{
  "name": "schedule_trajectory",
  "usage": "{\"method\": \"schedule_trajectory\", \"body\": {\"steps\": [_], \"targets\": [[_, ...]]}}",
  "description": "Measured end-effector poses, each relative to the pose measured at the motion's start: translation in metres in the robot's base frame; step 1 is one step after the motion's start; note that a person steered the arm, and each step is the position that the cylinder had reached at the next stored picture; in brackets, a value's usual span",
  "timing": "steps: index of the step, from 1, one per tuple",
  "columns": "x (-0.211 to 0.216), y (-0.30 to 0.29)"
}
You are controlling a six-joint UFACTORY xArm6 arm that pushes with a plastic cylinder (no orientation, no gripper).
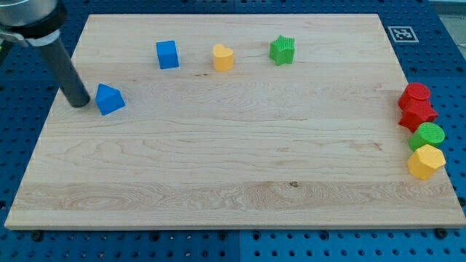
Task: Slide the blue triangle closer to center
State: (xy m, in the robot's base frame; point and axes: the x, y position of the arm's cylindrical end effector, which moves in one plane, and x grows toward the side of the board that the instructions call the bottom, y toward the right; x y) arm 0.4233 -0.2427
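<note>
The blue triangle (109, 99) lies on the wooden board (233, 182) near its left edge, in the upper left part. My tip (78, 103) rests on the board just to the left of the blue triangle, a small gap apart or barely touching. The rod rises from it toward the view's top left corner.
A blue cube (167, 54), a yellow block (223, 57) and a green star (282, 49) stand in a row near the top. At the right edge sit a red cylinder (416, 94), a red star (418, 115), a green cylinder (428, 135) and a yellow hexagon (426, 161).
</note>
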Motion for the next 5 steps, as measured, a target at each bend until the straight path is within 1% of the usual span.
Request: {"method": "schedule_trajectory", "body": {"steps": [1,4,5], "targets": [[0.0,0.028],[0.003,0.083],[0.017,0.099]]}}
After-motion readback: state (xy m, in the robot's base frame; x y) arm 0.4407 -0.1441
